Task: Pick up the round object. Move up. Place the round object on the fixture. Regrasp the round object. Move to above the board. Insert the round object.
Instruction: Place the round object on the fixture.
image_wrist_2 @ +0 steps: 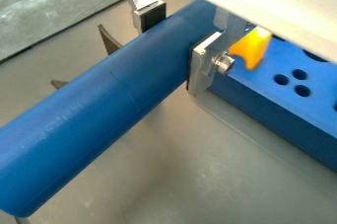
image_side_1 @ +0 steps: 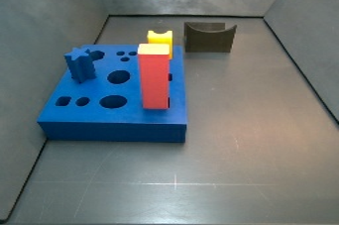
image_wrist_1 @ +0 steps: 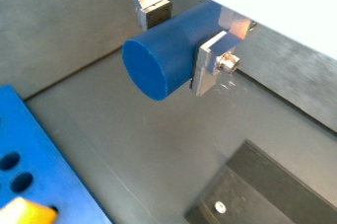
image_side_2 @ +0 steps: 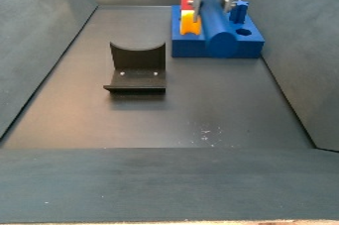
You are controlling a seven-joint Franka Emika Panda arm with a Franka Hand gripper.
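Both wrist views: the gripper jaws clamp the round object, held above the floor, near the board.

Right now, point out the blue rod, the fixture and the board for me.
Blue rod [image_wrist_2: 105, 105]: wrist view, mid-length of its side, held in the gripper [image_wrist_2: 178, 38].
Fixture [image_side_2: 137, 67]: side view, upright back wall.
Board [image_side_1: 99, 108]: side view, bare top face near the front holes.
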